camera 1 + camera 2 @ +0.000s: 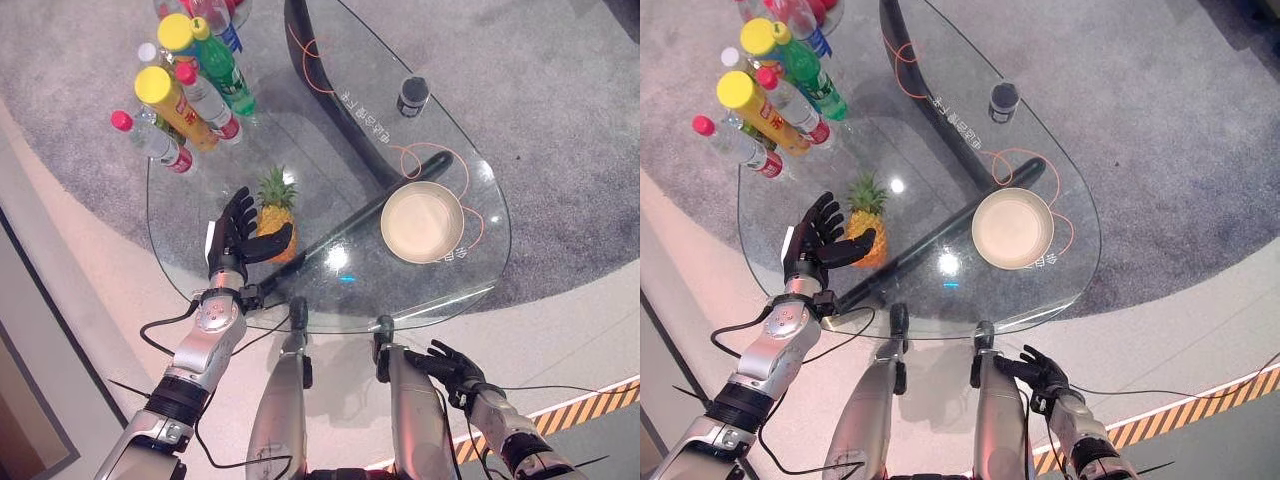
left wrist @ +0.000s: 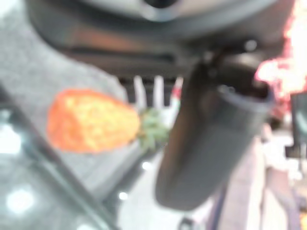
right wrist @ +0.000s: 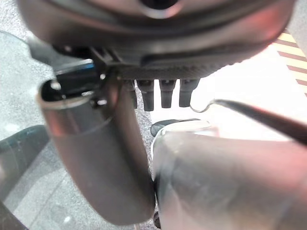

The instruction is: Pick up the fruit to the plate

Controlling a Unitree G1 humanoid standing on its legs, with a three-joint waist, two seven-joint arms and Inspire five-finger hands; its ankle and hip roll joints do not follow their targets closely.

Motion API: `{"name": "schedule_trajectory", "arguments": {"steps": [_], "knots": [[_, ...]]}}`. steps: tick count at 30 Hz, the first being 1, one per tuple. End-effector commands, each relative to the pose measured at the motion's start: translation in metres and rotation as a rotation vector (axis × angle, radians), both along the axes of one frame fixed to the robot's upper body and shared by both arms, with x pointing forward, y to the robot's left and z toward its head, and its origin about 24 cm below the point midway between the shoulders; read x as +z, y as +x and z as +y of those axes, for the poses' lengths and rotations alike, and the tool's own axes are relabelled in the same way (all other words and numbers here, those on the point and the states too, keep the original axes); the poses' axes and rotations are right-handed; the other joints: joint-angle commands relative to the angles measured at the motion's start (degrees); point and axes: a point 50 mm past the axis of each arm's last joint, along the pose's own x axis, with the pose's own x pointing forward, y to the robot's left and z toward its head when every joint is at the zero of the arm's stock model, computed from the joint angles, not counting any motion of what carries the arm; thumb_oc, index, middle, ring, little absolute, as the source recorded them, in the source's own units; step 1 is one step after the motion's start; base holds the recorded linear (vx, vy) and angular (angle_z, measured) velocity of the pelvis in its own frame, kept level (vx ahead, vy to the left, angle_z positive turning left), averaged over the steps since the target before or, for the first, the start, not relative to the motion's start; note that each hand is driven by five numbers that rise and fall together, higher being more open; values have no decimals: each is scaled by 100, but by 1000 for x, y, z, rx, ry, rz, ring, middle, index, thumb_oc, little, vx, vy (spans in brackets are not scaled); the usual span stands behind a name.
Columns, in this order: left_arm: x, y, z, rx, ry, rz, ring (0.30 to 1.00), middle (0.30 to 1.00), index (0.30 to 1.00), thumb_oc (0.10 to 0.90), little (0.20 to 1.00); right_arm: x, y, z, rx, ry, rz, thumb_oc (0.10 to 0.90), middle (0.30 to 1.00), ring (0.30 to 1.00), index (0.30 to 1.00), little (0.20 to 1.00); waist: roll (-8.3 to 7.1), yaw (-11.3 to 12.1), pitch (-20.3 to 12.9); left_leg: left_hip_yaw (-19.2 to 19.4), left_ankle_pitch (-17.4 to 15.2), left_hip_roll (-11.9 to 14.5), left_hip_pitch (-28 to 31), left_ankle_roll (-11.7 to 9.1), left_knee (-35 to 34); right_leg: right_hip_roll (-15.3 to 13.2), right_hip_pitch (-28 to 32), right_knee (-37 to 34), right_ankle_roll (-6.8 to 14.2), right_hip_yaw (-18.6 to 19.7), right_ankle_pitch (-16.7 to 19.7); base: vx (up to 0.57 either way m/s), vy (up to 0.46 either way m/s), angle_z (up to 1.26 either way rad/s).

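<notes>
A small pineapple [image 1: 277,222] with a green crown lies on its side on the glass table [image 1: 330,150], near its front left part. My left hand [image 1: 236,240] is right beside it on the left, open, fingers straight and thumb reaching across the front of the fruit; touching or not is unclear. In the left wrist view the orange pineapple [image 2: 91,120] shows past the thumb [image 2: 211,143], apart from it. The cream plate [image 1: 422,222] lies empty at the table's front right. My right hand [image 1: 455,368] hangs low off the table's front edge, fingers relaxed.
Several bottles [image 1: 185,85] with yellow, red and green caps stand crowded at the table's back left. A small dark jar [image 1: 412,96] sits at the back right. A black table frame [image 1: 330,95] runs beneath the glass, between pineapple and plate.
</notes>
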Motion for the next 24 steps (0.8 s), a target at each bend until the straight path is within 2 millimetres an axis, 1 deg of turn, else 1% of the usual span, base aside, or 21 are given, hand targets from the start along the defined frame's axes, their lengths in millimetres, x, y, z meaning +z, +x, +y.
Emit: {"name": "schedule_trajectory", "arguments": {"steps": [1, 4, 6, 11, 12, 13, 14, 17, 19, 24], "knots": [[40, 9, 7, 27, 66, -170, 900, 900, 900, 800, 900, -31, -52, -5, 32, -65, 212, 800, 900, 900, 900, 900, -236, -106, -14, 157, -411, -302, -383, 392, 1129, 22, 171, -1491, -10, -31, 1540, 0, 0, 0], [38, 12, 7, 29, 75, -148, 900, 900, 900, 800, 900, -30, -51, -3, 33, -63, 211, 800, 900, 900, 900, 900, -249, -135, -14, 161, -438, -313, -439, 399, 1138, 23, 80, -1472, 2, 3, 1561, 0, 0, 0], [36, 14, 6, 25, 49, -132, 900, 900, 900, 800, 900, -29, -50, -3, 31, -60, 207, 800, 900, 900, 900, 900, -260, -153, -14, 174, -454, -318, -481, 402, 1129, 20, 23, -1475, 12, 17, 1575, 0, 0, 0], [29, 17, 12, 85, 98, -111, 900, 900, 900, 800, 900, -28, -48, -1, 41, -67, 201, 800, 900, 900, 900, 900, -270, -189, -14, 210, -461, -313, -573, 385, 1153, -2, -85, -1469, 28, 10, 1594, 0, 0, 0], [28, 17, 14, 114, 133, -111, 900, 900, 900, 800, 900, -28, -48, -1, 40, -65, 200, 800, 900, 900, 900, 900, -273, -195, -14, 217, -465, -307, -596, 378, 1168, -8, -108, -1460, 30, 7, 1593, 0, 0, 0], [29, 18, 17, 154, 212, -124, 900, 900, 900, 800, 900, -28, -48, -1, 38, -63, 199, 800, 900, 900, 900, 900, -276, -198, -14, 219, -465, -301, -610, 374, 1173, -15, -123, -1454, 32, 3, 1593, 0, 0, 0], [32, 18, 22, 193, 327, -144, 900, 900, 900, 800, 900, -28, -48, -1, 36, -61, 199, 800, 900, 900, 900, 900, -275, -199, -14, 218, -457, -295, -629, 370, 1180, -20, -148, -1438, 33, 6, 1594, 0, 0, 0], [41, 21, 35, 251, 449, -161, 900, 900, 900, 800, 900, -28, -49, -3, 43, -61, 202, 800, 900, 900, 900, 900, -283, -201, -14, 221, -451, -290, -658, 352, 1183, -28, -170, -1443, 31, -13, 1587, 0, 0, 0], [41, 22, 38, 250, 478, -154, 900, 900, 900, 800, 900, -28, -49, -4, 50, -63, 201, 800, 900, 900, 900, 900, -287, -214, -14, 225, -459, -287, -683, 350, 1196, -32, -202, -1428, 28, -19, 1580, 0, 0, 0], [38, 24, 36, 242, 494, -142, 900, 900, 900, 800, 900, -27, -48, -4, 50, -65, 197, 800, 900, 900, 900, 900, -287, -216, -14, 222, -457, -289, -712, 352, 1192, -39, -243, -1414, 33, -27, 1580, 4, -2, -3]]}}
